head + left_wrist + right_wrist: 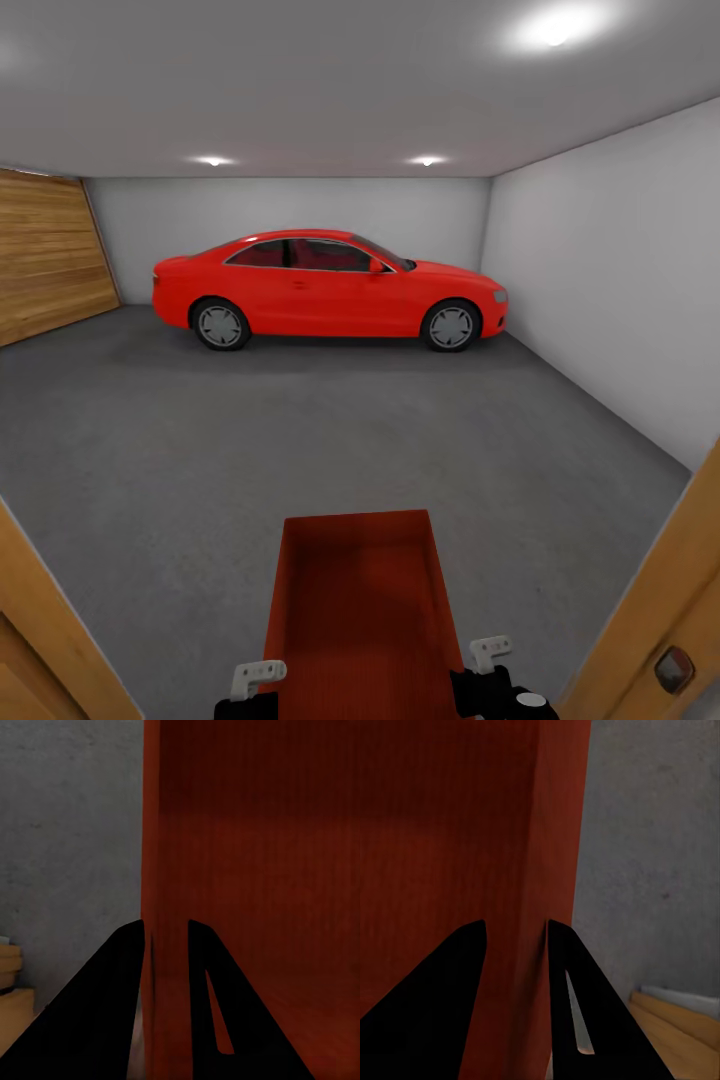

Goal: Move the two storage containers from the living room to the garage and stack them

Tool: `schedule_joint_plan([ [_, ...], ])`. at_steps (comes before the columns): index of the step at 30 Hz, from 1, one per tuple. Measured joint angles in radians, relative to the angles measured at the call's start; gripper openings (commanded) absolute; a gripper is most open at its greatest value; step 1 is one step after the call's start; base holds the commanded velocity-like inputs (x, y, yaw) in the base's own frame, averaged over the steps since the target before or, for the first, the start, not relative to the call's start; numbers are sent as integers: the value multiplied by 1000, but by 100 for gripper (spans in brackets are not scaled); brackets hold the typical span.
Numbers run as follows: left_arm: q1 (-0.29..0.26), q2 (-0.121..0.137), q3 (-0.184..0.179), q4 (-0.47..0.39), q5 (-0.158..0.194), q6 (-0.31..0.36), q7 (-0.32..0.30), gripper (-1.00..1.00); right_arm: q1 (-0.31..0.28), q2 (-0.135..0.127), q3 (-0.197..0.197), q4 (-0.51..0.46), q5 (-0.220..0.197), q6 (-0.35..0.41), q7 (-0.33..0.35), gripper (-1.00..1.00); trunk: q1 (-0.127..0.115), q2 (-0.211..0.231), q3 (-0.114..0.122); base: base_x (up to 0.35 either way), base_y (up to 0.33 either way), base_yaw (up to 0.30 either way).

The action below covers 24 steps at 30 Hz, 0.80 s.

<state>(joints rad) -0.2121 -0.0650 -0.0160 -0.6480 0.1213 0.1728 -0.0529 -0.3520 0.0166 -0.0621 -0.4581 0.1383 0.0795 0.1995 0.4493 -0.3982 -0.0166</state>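
I look through a doorway into the garage. One orange-red storage container [362, 610] is carried low in front of me, open top up, above the dark grey concrete floor [300, 440]. My left gripper [258, 680] pinches the container's left wall [161, 870], one finger on each side. My right gripper [490, 655] is shut on the right wall [556, 855] in the same way. In both wrist views the black fingers [112, 1005] [450, 1005] straddle a thin wall, with grey concrete beyond it.
A red car [330, 288] is parked across the far end. A wood-panelled door [45, 255] covers the left wall and a white wall [620, 280] runs along the right. Wooden door frame posts [45, 640] [660, 620] stand close on both sides.
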Motion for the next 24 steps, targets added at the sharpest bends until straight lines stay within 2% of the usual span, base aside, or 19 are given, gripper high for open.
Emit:
schedule_joint_plan([
  [14,0,0,0,0,0,0,0,-100,0,0,0,0,0,0,0,-100,0,0,0,23,0,0],
  [24,0,0,0,0,0,0,0,-100,0,0,0,0,0,0,0,-100,0,0,0,253,0,0],
])
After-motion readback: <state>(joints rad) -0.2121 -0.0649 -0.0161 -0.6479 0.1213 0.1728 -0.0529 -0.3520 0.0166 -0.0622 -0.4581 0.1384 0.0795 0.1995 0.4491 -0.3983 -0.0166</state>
